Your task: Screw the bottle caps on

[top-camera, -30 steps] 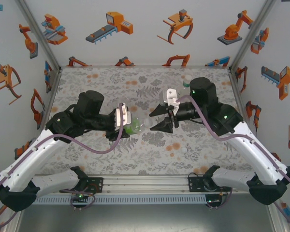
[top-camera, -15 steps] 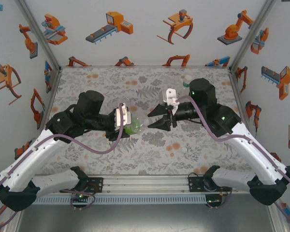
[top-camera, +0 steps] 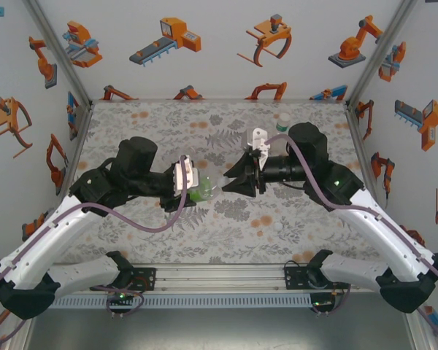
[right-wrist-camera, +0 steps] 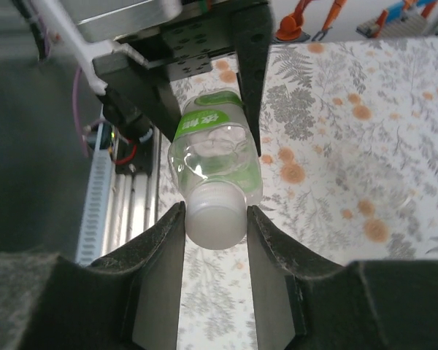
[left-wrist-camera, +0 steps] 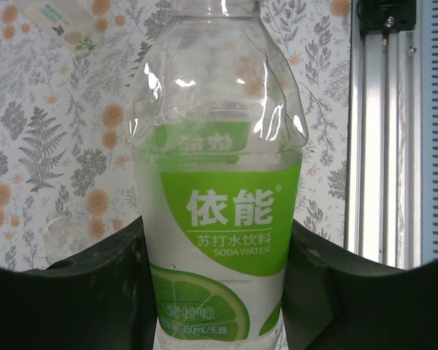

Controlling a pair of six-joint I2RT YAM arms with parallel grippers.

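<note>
Twin white-and-black arms, bolted at six o'clock.
Left arm (top-camera: 40, 254), right arm (top-camera: 383, 227): white shells, black joints, purple cables (top-camera: 131, 224), green lights (top-camera: 292, 136); left gripper (left-wrist-camera: 215, 284) and right gripper (right-wrist-camera: 215, 222) matte black.

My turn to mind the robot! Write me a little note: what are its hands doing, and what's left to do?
Left gripper: shut on the bottle, held sideways with its neck toward the right arm.
Right gripper: shut on the white cap, which sits on that bottle's neck.
Second bottle: stands at the back right; too small to tell if it is capped.
Done: the cap is on the neck. How tight it is, I can't tell.
Left: probably twist this cap tight, then check the back one.
</note>
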